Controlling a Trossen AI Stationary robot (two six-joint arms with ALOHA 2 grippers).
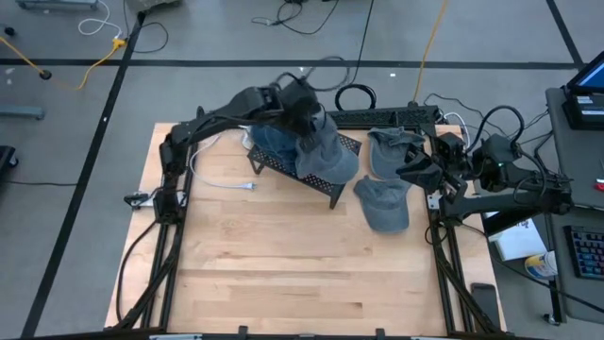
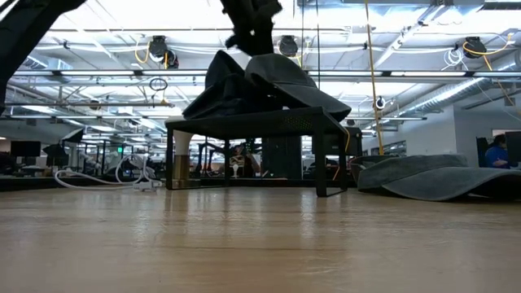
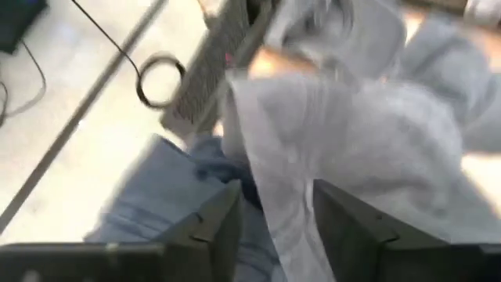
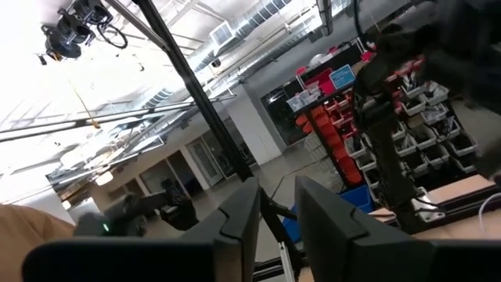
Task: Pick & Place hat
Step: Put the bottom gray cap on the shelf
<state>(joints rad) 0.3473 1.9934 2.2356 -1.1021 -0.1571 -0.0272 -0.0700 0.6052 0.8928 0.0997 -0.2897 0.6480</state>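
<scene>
Hat, grey, draped over rack

Grey hats, black mesh rack, light wood table.

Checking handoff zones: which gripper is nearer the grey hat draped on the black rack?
Left. The left gripper hangs right over the grey hat on the black rack, fingers straddling its fabric. The right gripper sits off toward the table's right edge, beside two other hats.

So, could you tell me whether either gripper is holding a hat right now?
No. The left gripper is open over the grey hat on the rack; the right gripper holds nothing.
</scene>
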